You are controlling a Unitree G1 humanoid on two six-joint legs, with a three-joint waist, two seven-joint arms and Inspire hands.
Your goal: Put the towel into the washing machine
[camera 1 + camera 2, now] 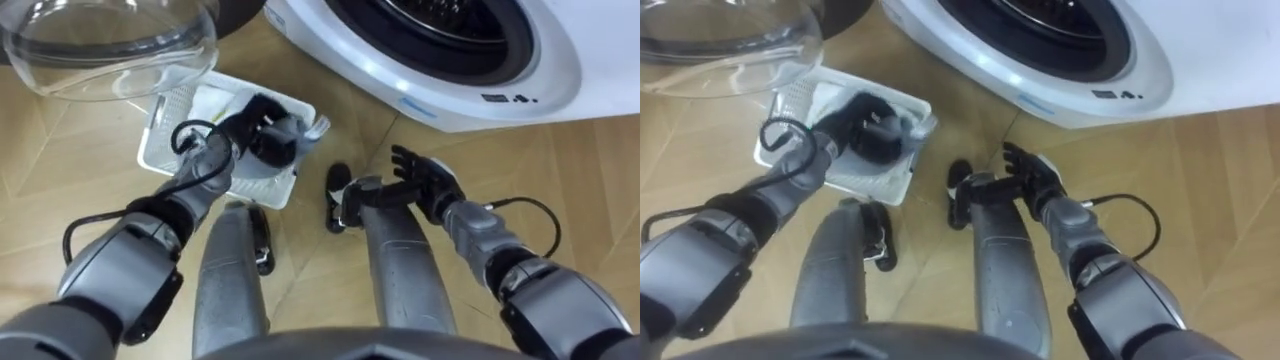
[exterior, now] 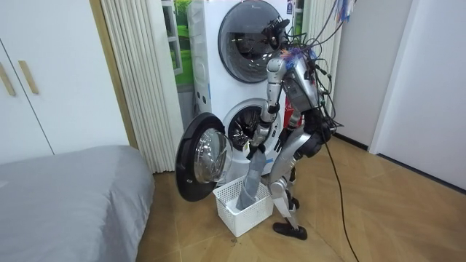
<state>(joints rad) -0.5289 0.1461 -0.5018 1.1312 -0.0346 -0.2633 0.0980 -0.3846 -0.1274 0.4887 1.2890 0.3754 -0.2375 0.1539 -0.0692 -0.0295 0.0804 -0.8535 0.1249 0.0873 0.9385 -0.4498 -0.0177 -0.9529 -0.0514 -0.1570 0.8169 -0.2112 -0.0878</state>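
Your left hand (image 1: pixel 257 124) is curled round the grey towel (image 2: pixel 252 182) over the basket (image 1: pixel 162 135), centre-left. Your right hand (image 1: pixel 425 180) is spread, empty. Next: lift toward the washing machine (image 1: pixel 520 75), upper right.

White slatted plastic laundry basket (image 1: pixel 165 130): on the floor, directly beneath the left hand (image 1: pixel 262 128). Light wood herringbone floor (image 1: pixel 90 190) around it. Room view: grey-covered bed (image 2: pixel 65 189), cream pleated curtain (image 2: pixel 138 73) and white cupboard doors (image 2: pixel 36 80), all well apart from that hand, toward the room view's left.
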